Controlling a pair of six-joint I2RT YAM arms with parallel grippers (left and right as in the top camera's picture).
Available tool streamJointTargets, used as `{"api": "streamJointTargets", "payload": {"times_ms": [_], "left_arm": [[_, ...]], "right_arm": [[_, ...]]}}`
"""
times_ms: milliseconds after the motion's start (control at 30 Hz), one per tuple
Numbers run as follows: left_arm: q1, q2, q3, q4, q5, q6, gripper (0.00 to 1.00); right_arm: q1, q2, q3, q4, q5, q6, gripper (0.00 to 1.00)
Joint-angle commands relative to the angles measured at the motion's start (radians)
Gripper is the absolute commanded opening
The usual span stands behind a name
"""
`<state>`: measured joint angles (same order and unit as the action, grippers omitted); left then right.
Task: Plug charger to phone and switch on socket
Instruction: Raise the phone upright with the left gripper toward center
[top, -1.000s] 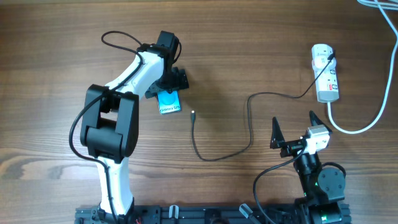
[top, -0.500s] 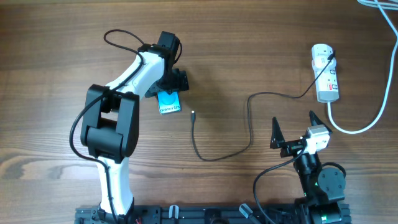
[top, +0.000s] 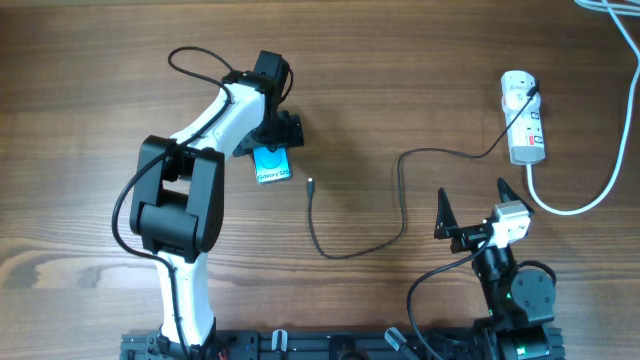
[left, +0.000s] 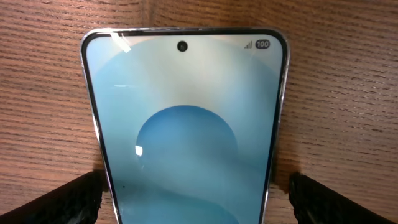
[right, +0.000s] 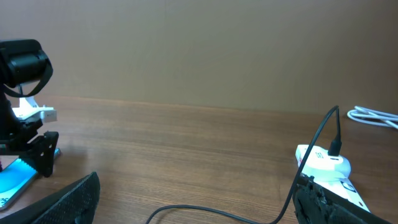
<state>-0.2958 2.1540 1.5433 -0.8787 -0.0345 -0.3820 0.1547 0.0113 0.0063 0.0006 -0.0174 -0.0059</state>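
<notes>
The phone (top: 272, 165) lies flat on the wooden table with its turquoise screen up. It fills the left wrist view (left: 186, 124) and shows at the left edge of the right wrist view (right: 15, 177). My left gripper (top: 271, 148) is open and straddles the phone's upper end, with a small gap at each finger (left: 194, 196). The charger (top: 400, 200) is a thin black cable looping from the socket (top: 523, 130) to its plug tip (top: 310, 183), which lies free to the right of the phone. My right gripper (top: 472, 192) is open and empty (right: 196, 199) near the front right.
A thick white cord (top: 600, 190) runs from the socket around the right edge towards the back. The black cable crosses the table in front of the right gripper (right: 217, 211). The socket stands to its right (right: 323, 163).
</notes>
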Motion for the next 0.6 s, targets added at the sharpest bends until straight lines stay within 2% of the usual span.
{"api": "streamJointTargets", "payload": {"times_ms": [0,567], "left_arm": [[-0.001,0.043,-0.029,-0.004,-0.041,0.008,1.00],[-0.001,-0.026,0.013,-0.032,-0.026,-0.019,1.00]], "right_arm": [[0.004,-0.008,-0.002,0.006,0.018,-0.013,1.00],[0.004,-0.008,-0.002,0.006,0.018,-0.013,1.00]]}}
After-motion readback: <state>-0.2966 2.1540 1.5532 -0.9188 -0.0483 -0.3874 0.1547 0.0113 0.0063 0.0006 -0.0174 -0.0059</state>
